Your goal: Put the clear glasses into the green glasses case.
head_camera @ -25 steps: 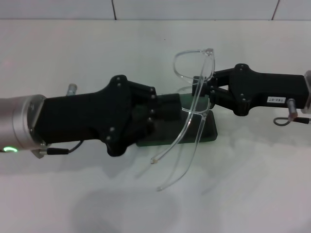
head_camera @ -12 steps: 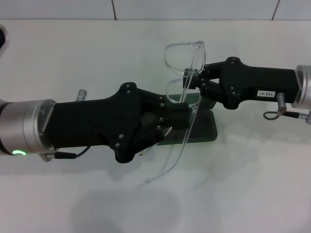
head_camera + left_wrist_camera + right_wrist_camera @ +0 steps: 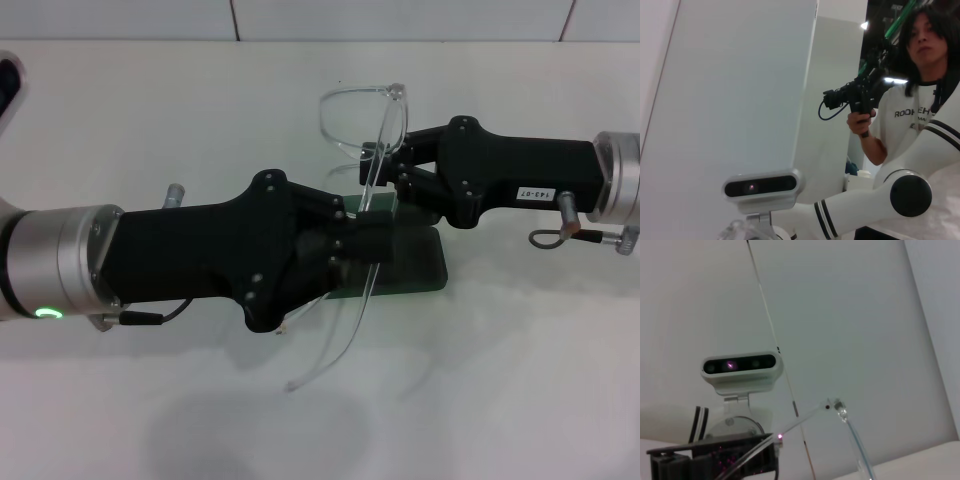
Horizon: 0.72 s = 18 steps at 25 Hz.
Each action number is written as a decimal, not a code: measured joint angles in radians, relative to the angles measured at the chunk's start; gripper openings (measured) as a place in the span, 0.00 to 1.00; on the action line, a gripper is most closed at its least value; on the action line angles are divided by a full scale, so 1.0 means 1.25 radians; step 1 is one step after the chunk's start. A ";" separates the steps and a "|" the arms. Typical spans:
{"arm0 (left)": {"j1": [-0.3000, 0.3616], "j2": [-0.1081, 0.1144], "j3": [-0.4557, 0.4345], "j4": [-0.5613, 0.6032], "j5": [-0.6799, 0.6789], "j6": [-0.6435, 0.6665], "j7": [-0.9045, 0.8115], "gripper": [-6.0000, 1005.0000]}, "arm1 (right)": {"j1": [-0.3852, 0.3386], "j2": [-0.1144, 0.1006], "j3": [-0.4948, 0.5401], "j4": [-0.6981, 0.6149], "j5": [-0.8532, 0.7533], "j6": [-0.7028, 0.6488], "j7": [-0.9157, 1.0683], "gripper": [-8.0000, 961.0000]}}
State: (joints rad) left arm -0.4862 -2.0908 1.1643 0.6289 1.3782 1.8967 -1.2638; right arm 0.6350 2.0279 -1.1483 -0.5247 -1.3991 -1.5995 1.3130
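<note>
The clear glasses [image 3: 368, 130] — pinched by the right claw — above the green glasses case [image 3: 420, 265].

Right hand [image 3: 372, 166]: has moved toward the robot's left over the last second, its black body now further in over the worktop, with more of its silver wrist ring showing.
Clear glasses [image 3: 362, 125]: carried along with the right hand, shifted toward the robot's left; the lenses now sit further left and a little further back, and the trailing clear arms hang lower left than before.
Left hand [image 3: 375, 240]: has pushed further forward and to the right, now covering more of the green glasses case [image 3: 425, 265]; its fingertips have reached the glasses' hanging arms.
</note>
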 joint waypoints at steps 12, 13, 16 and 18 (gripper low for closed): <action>-0.003 0.000 0.000 -0.019 -0.003 -0.006 0.017 0.07 | 0.000 0.000 -0.038 0.000 0.035 -0.036 0.001 0.11; -0.003 0.000 0.000 -0.019 -0.003 -0.006 0.017 0.07 | 0.000 0.000 -0.042 0.001 0.037 -0.039 0.001 0.11; -0.006 0.000 0.000 -0.028 -0.004 -0.006 0.023 0.07 | -0.003 0.000 -0.060 0.001 0.051 -0.043 0.002 0.11; -0.007 0.000 0.000 -0.030 -0.004 -0.006 0.025 0.07 | -0.005 0.000 -0.070 0.000 0.055 -0.043 0.003 0.11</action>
State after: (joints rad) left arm -0.4956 -2.0908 1.1642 0.5920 1.3729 1.8893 -1.2330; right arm 0.6292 2.0279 -1.2363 -0.5248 -1.3303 -1.6535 1.3162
